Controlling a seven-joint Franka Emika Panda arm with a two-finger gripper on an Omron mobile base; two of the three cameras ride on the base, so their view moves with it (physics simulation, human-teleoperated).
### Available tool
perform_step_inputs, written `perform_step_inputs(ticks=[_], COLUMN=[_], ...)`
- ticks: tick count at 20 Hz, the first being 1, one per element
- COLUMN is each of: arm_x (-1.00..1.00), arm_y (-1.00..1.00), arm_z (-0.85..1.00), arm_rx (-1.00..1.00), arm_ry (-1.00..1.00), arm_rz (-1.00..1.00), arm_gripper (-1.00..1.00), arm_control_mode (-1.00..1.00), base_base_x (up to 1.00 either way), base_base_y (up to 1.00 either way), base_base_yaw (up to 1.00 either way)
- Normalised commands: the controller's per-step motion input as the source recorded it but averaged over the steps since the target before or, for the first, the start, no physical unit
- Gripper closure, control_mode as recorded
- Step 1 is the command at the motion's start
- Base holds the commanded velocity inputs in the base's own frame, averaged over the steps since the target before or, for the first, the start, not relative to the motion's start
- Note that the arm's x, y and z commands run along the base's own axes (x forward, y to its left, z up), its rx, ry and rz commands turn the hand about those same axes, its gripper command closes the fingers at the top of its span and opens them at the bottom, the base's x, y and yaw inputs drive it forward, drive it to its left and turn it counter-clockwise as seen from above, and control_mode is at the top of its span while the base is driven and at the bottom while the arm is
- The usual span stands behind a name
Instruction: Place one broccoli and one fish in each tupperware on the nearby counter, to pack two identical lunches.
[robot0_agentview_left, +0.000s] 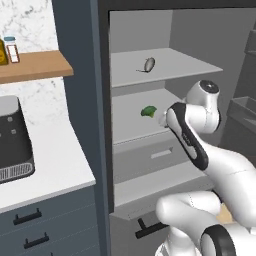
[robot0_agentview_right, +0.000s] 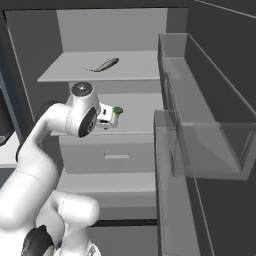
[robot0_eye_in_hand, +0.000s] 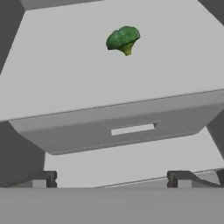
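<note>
Reaching into the open fridge, the gripper (robot0_eye_in_hand: 111, 179) has its fingers spread wide with nothing between them. The broccoli (robot0_eye_in_hand: 123, 39) sits alone on the middle shelf (robot0_eye_in_hand: 65, 78), well ahead of the fingertips; the fish (robot0_agentview_right: 106, 64) lies one shelf above the broccoli. I'd centre over the floret, drop low, then close gently.

A dark toaster-like box (robot0_agentview_left: 14, 142) sits below a wooden shelf (robot0_agentview_left: 35, 66) holding a jar (robot0_agentview_left: 11, 49).
</note>
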Motion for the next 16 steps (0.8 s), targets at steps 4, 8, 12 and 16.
perform_step_inputs(ticks=[4, 8, 12, 16], arm_x=[0.70, 0.65, 0.47, 0.29], arm_y=[0.00, 0.00, -0.07, -0.35], arm_z=[-0.08, 0.04, 0.09, 0.00], arm_rx=[0.00, 0.00, 0.05, 0.20], arm_ry=[-0.17, -0.07, 0.01, -0.04], arm_rz=[0.00, 0.00, 0.00, -0.01], arm_gripper=[-1.00, -1.00, -1.00, -1.00], arm_control_mode=[-1.00, -1.00, -1.00, -1.00], base_base_x=[0.00, 0.00, 0.00, 0.00], base_base_y=[0.00, 0.00, 0.00, 0.00], base_base_yaw=[0.00, 0.00, 0.00, 0.00])
